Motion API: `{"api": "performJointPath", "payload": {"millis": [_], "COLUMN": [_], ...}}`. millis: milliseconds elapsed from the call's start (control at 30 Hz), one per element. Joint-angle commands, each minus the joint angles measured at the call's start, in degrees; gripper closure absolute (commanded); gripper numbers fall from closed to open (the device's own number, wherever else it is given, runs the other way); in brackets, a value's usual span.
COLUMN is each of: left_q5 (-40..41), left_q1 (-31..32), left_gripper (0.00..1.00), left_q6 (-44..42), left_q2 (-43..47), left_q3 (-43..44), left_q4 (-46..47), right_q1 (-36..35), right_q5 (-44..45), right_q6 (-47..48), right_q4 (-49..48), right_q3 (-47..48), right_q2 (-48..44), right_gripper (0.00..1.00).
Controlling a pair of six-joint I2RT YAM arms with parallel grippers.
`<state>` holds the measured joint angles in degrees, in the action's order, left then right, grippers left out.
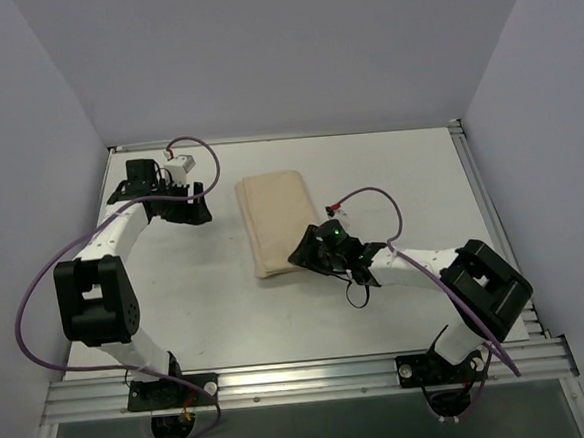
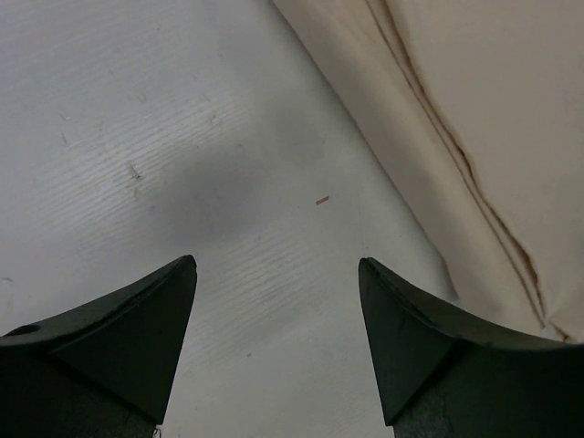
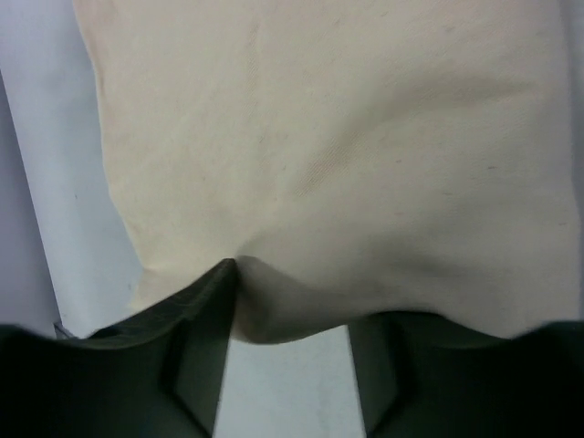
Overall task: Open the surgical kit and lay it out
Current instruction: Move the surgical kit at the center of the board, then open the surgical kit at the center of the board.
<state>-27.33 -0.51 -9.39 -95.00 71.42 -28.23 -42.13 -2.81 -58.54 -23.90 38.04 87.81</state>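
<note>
White table (image 1: 209, 315) boxed in by pale lavender walls (image 1: 280, 49): two robot arms work at a beige cloth bundle (image 1: 275, 220), the wrapped kit, which lies closed and folded flat at the centre of the table, toward the far side, its long side running near to far.

At left, the left gripper (image 2: 278, 265) hovers well above bare table just beside the bundle's far left edge, apart from the cloth. Its jaws stand wide, with nothing between them. In the wrist view a stitched seam runs along the bundle's edge at upper right.

At right, the right gripper (image 3: 292, 292) reaches in to the bundle's near right corner. Its jaws are fairly narrow, and a bulge of cloth at the bundle's edge sits between the fingertips (image 3: 224, 274). One fingertip touches the fabric; whether the jaws truly pinch it cannot be told.

Purple cables (image 1: 37, 297) loop from both arms. An aluminium rail (image 1: 303, 379) at the near edge carries the two bases.
</note>
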Motion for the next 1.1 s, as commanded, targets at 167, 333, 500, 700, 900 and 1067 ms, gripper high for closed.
{"api": "performJointPath", "payload": {"millis": [167,333,500,700,900,1067], "left_q5": [-2.02,-2.64,-1.59,6.93,8.78,10.19], "left_q1": [3.59,7.71,12.11,15.98,18.61,20.38], "left_gripper": [0.19,0.19,0.2,0.33,0.42,0.48], "left_q6": [-0.81,-0.72,1.12,5.16,6.75,5.96], "left_q2": [-3.0,-2.73,-5.45,-13.36,-16.97,-17.06], "left_q3": [4.61,5.83,9.6,15.32,18.06,17.53], "left_q4": [-2.09,-2.27,-2.62,-6.31,-8.07,-7.72], "right_q1": [-8.14,-7.71,-1.83,5.65,6.53,7.15], "right_q5": [1.34,-0.36,-7.72,-4.23,0.08,0.0], "right_q6": [8.88,16.07,22.59,24.62,25.85,25.59], "right_q4": [18.97,25.73,29.87,27.95,26.45,24.6], "right_q3": [14.07,19.17,22.33,19.88,17.95,16.54], "right_q2": [0.96,-2.2,-2.82,-4.23,-1.42,0.43], "right_gripper": [0.34,0.33,0.32,0.31,0.32,0.32]}}
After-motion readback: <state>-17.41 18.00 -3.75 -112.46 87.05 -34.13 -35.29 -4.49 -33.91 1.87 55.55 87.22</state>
